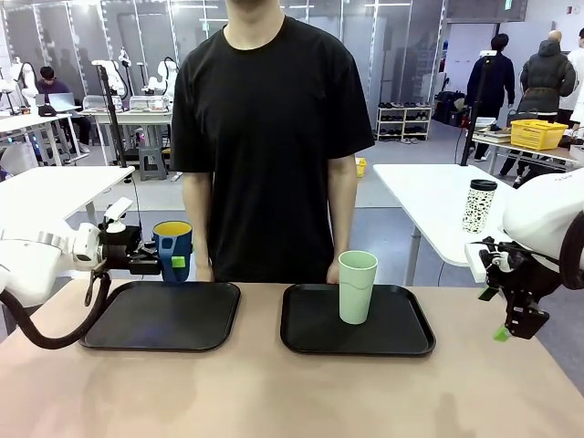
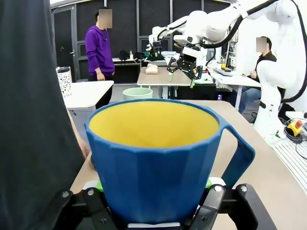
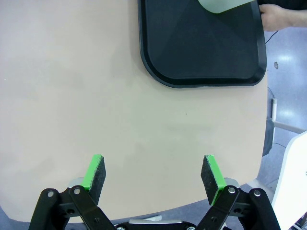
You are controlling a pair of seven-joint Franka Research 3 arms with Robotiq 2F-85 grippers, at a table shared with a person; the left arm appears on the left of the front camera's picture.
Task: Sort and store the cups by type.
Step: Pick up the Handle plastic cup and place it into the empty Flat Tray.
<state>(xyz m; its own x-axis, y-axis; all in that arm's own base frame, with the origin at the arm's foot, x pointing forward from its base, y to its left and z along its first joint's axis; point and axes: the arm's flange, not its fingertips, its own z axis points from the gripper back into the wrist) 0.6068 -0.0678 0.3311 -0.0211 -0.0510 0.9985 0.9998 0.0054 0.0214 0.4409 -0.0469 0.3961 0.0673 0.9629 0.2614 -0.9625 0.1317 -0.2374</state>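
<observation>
The left gripper (image 1: 172, 263), on an arm reaching in level from the left, is clamped on the upright dark blue handled mug with a yellow inside (image 1: 173, 248), while the right gripper (image 3: 153, 173) (fingers spread wide, holding nothing) points down.

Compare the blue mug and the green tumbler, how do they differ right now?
The blue mug has a handle and yellow inside; the green tumbler is taller, pale mint and handleless. The mug is gripped in the left hand above the left tray; the tumbler stands free on the right tray. Both are upright.
</observation>
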